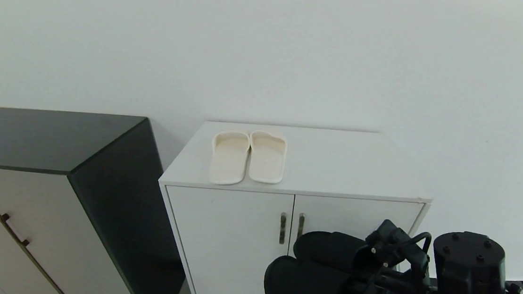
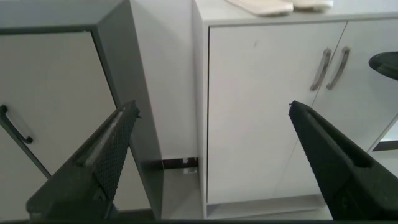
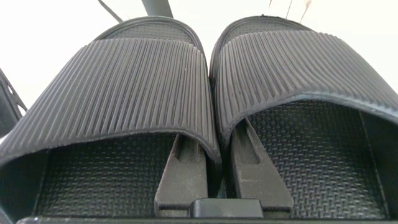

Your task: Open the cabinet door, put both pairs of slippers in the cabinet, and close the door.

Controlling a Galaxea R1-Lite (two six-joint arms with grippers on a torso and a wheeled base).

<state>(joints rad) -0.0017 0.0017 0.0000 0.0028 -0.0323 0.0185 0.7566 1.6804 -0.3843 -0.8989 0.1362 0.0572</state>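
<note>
— Where are the slippers?
— The cream pair (image 1: 247,157) sits on top of the white cabinet (image 1: 335,167), whose doors (image 1: 230,239) are closed. The black pair (image 3: 205,93) is pinched together in the right gripper (image 3: 214,171), before the right-hand door.
— And the left gripper (image 2: 212,109)?
— Fingers wide apart, low, facing the cabinet front.

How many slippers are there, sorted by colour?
Cream slippers: 2, side by side on top of the white cabinet.
Black slippers: 2, held together by the right pincer.
Total: 4 slippers.
</note>
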